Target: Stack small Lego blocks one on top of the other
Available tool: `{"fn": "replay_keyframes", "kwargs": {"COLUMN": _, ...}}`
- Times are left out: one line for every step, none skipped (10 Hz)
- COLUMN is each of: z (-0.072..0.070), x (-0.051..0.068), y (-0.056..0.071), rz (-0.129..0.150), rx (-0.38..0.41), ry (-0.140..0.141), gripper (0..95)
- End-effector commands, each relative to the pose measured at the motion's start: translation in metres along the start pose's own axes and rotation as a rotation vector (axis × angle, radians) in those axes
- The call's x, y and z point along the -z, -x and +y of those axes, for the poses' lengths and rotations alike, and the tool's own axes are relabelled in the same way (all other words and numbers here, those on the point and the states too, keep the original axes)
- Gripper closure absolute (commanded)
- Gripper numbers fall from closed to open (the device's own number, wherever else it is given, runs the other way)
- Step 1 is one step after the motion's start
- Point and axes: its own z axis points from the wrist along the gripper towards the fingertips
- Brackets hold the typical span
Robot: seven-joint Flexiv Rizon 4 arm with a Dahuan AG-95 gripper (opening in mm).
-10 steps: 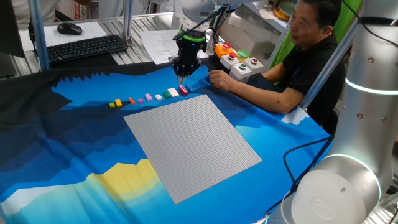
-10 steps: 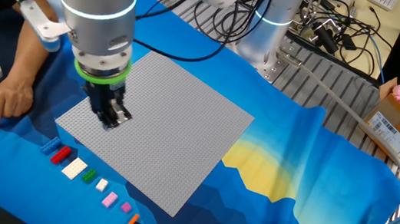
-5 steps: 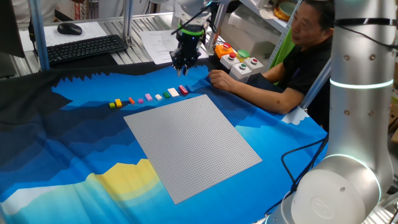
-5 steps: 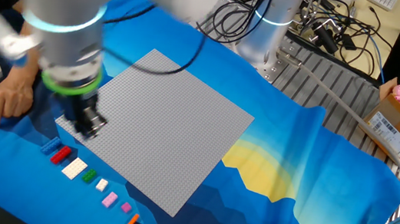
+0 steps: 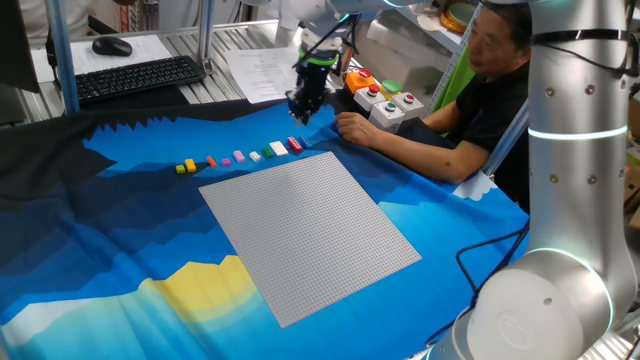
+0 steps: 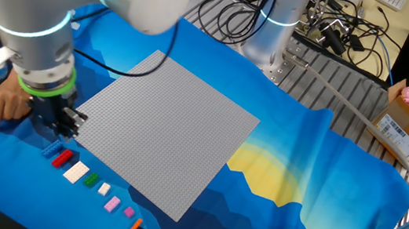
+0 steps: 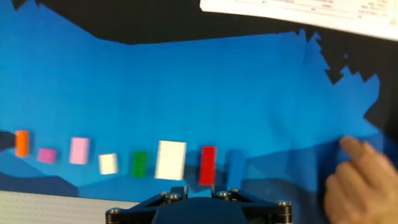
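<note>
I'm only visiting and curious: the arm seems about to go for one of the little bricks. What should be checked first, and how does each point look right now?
1. Claw over the end of the brick row, near the red brick and blue brick: ok.
2. Claw carrying nothing: cannot tell; its tips are hidden in the hand view.
3. Bricks lying apart in one row, white brick and green brick included: ok.
4. Man's hand away from the claw: not ok, it rests close by.
5. Grey baseplate free for stacking: ok.
</note>
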Motion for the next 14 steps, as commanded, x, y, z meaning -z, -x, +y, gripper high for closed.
{"fn": "replay_keyframes", "kwargs": {"z": -0.005, "x": -0.003, "y": -0.004, "rz": 0.004, "rx": -0.041, "ry": 0.008, "gripper": 95.0}}
{"fn": "replay_keyframes", "kwargs": {"z": -0.005, "x": -0.003, "y": -0.004, "rz": 0.034, "rx": -0.090, "ry": 0.014, "gripper": 95.0}}
{"fn": "replay_keyframes", "kwargs": {"z": -0.005, "x": -0.003, "y": -0.004, "rz": 0.058, "rx": -0.148, "ry": 0.026, "gripper": 95.0}}
{"fn": "replay_keyframes", "kwargs": {"z": -0.005, "x": -0.003, "y": -0.004, "rz": 0.056, "rx": -0.190, "ry": 0.028, "gripper": 95.0}}
{"fn": "replay_keyframes", "kwargs": {"z": -0.005, "x": -0.003, "y": -0.004, "rz": 0.054, "rx": -0.219, "ry": 0.030, "gripper": 95.0}}
{"fn": "replay_keyframes", "kwargs": {"z": -0.005, "x": -0.003, "y": -0.004, "rz": 0.034, "rx": -0.296, "ry": 0.030, "gripper": 95.0}}
{"fn": "replay_keyframes", "kwargs": {"z": -0.005, "x": -0.003, "y": -0.004, "rz": 0.025, "rx": -0.305, "ry": 0.029, "gripper": 95.0}}
{"fn": "replay_keyframes", "kwargs": {"z": -0.005, "x": -0.003, "y": -0.004, "rz": 0.022, "rx": -0.328, "ry": 0.026, "gripper": 95.0}}
{"fn": "replay_keyframes", "kwargs": {"z": -0.005, "x": -0.003, "y": -0.004, "rz": 0.012, "rx": -0.324, "ry": 0.024, "gripper": 95.0}}
{"fn": "replay_keyframes", "kwargs": {"z": -0.005, "x": -0.003, "y": -0.004, "rz": 0.017, "rx": -0.299, "ry": 0.024, "gripper": 95.0}}
{"fn": "replay_keyframes", "kwargs": {"z": -0.005, "x": -0.003, "y": -0.004, "rz": 0.015, "rx": -0.275, "ry": 0.020, "gripper": 76.0}}
{"fn": "replay_keyframes", "kwargs": {"z": -0.007, "x": -0.003, "y": -0.003, "rz": 0.013, "rx": -0.251, "ry": 0.009, "gripper": 76.0}}
{"fn": "replay_keyframes", "kwargs": {"z": -0.014, "x": -0.006, "y": 0.000, "rz": 0.009, "rx": -0.232, "ry": 0.006, "gripper": 76.0}}
{"fn": "replay_keyframes", "kwargs": {"z": -0.020, "x": -0.008, "y": 0.003, "rz": 0.007, "rx": -0.216, "ry": 0.006, "gripper": 76.0}}
